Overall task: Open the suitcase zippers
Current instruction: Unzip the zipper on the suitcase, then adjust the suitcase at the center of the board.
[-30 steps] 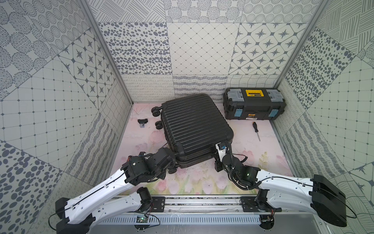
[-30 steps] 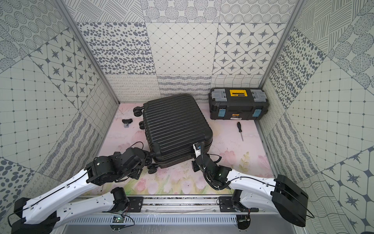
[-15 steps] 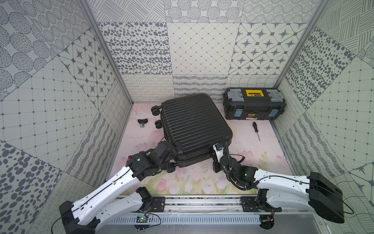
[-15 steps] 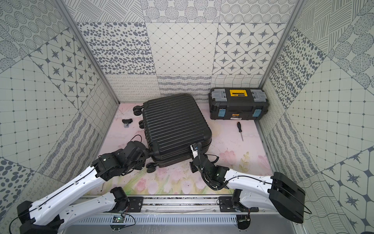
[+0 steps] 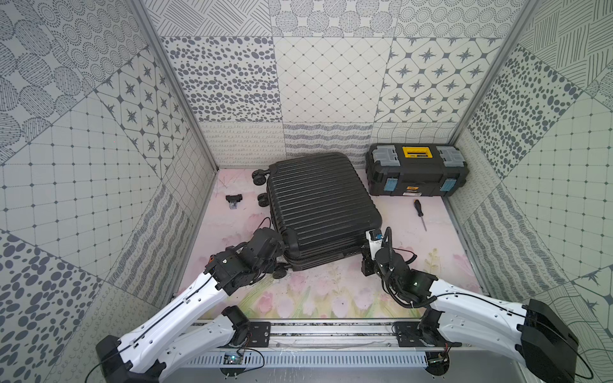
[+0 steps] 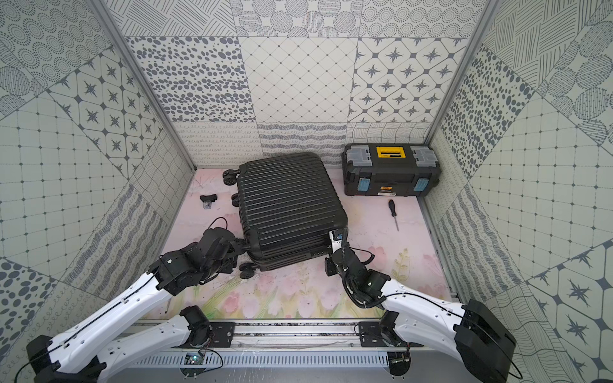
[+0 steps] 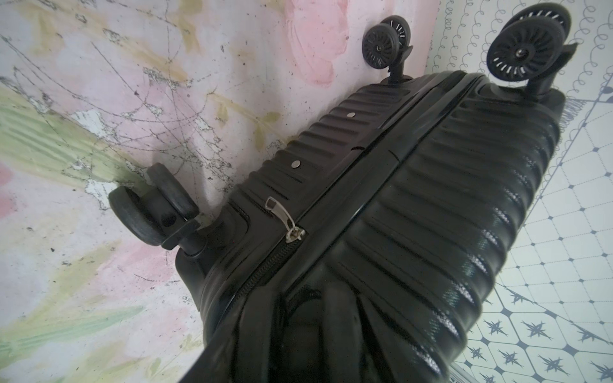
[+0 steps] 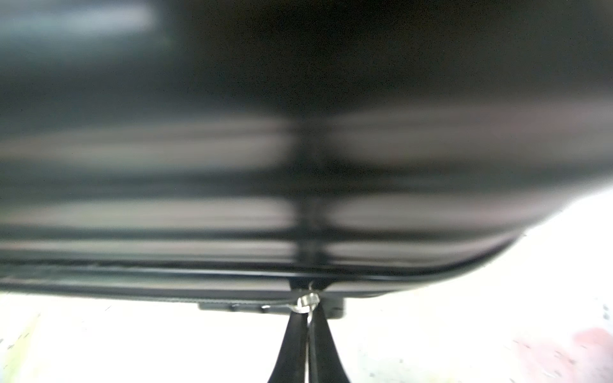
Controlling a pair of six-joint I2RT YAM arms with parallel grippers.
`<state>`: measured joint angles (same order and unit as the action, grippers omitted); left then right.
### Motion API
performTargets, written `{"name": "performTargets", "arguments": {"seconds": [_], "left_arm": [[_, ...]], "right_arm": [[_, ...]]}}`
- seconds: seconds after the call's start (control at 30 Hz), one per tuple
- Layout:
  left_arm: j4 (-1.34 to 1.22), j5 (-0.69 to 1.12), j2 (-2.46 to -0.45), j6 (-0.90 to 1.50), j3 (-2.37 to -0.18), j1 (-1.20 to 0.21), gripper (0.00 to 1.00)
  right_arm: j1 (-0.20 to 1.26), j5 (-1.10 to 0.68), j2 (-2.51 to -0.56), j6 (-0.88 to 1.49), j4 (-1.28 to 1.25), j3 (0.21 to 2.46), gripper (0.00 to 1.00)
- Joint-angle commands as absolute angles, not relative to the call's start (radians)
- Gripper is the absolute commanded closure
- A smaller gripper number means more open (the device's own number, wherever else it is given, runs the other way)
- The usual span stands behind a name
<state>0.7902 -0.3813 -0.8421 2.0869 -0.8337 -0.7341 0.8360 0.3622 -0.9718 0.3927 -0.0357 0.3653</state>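
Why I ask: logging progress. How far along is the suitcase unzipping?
Looks done: one zipper pull sits past the suitcase's near corner, by the wheels. In hand: the right gripper's jaws pinch the other pull. Remaining: finishing both runs; it lies shut.

In the middle, toward the far wall, a suitcase (image 5: 321, 205) lying flat. Right of it, against the far wall, a toolbox (image 5: 416, 172); just near of that, a screwdriver (image 5: 420, 215). Left of the suitcase, a small clip (image 5: 234, 200). At its near left corner, the left gripper (image 5: 281, 243); at the near right, the right gripper (image 8: 307, 318), on a zipper pull (image 8: 306, 302).
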Motion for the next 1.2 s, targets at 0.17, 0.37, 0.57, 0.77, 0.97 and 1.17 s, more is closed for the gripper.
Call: {"name": "performTargets", "arguments": {"seconds": [0.17,0.37,0.57,0.77,0.97,1.17], "left_arm": [[0.987,-0.421,-0.805,2.054,-0.828,-0.682,0.81],[1.006,-0.399,-0.771,1.993,-0.821,-0.634,0.83],[1.002,-0.359,-0.773,1.874,-0.829,-0.577,0.87],[0.945,-0.122,-0.874,1.512,-0.879,-0.335,0.81],[1.032,-0.081,-1.17,1.092,-1.123,-0.166,0.31],[1.187,-0.365,-1.319,0.922,-1.443,-0.17,0.14]], "right_arm": [[0.652,0.338,-0.902,0.412,-0.022,0.346,1.0],[0.532,0.267,-0.885,0.385,-0.122,0.32,1.0],[0.427,0.124,-0.917,0.302,-0.275,0.295,1.0],[0.4,-0.116,-0.952,0.217,-0.391,0.279,1.0],[0.603,-0.109,-0.911,0.092,-0.436,0.238,1.0],[0.801,-0.072,-0.987,0.031,-0.457,0.271,1.0]]}}
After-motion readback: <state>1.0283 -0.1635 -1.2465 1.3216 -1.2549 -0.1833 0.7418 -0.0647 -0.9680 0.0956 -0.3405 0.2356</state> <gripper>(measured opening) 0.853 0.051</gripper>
